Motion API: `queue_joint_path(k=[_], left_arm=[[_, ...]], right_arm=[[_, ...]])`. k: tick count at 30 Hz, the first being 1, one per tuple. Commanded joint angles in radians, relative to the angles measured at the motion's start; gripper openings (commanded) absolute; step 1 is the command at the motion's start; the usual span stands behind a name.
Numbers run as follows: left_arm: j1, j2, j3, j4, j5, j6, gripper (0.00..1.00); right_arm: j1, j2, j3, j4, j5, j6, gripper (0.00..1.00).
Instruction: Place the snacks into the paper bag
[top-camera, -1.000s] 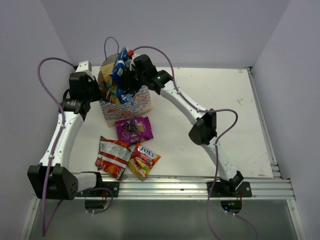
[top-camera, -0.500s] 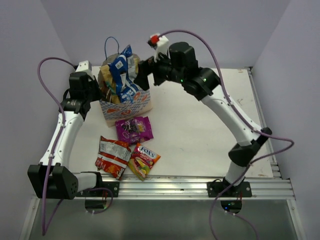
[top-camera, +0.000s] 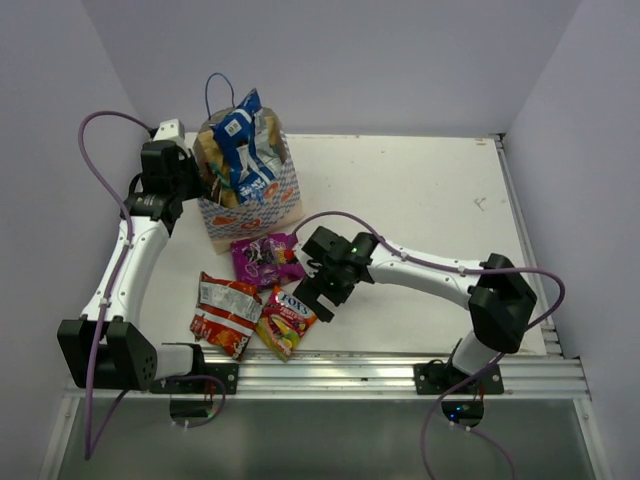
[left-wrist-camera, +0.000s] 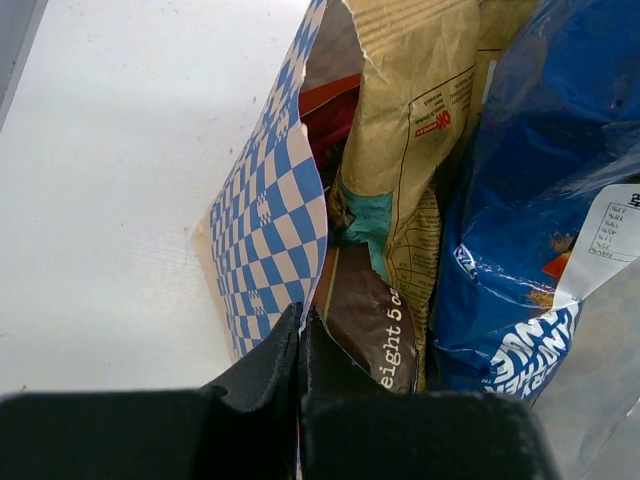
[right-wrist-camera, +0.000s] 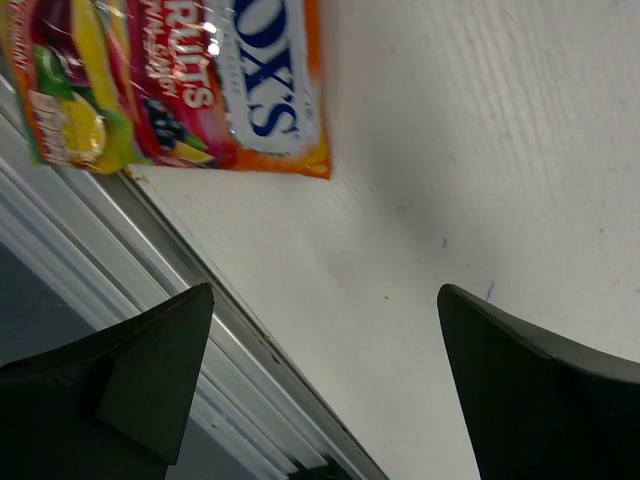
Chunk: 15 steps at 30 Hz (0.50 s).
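The bag (top-camera: 250, 205) stood at the far left of the table (top-camera: 420, 200), stuffed so full that a blue-white packet (top-camera: 245, 140) and a tan packet (top-camera: 212, 155) stuck out above its rim. The left fingers (left-wrist-camera: 300, 345) were pressed together on the edge of the bag's checkered wall, pinching the paper near its left side. In the left wrist view a brown packet (left-wrist-camera: 375, 330) sat just inside that wall, with the tan one above it, the blue one to its right and a bit of red (left-wrist-camera: 330, 100) deeper in. Three snacks lay flat on the table in front of the bag: a purple packet (top-camera: 268, 258) nearest it, then the silver-red chips (top-camera: 227, 313) and the yellow-red candy (top-camera: 287, 320) side by side, touching, near the rail (top-camera: 380, 372) at the table's front edge. The right fingers (top-camera: 316, 300) hung low just beside the candy, spread wide and holding nothing. The right wrist view showed bare table between them and the candy's (right-wrist-camera: 180, 80) lower edge up ahead, apart from both fingers.
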Motion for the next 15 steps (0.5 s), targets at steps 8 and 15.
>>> queue_joint_path(k=[8,15], left_arm=[[-0.008,0.007,0.005,0.022,-0.002,0.015,0.0],[-0.008,0.009,-0.002,0.022,-0.012,0.023,0.0]], right_arm=[[0.154,0.145,0.069,0.219,-0.059,0.011,0.99],[0.156,0.305,0.074,0.325,-0.049,0.005,0.97]])
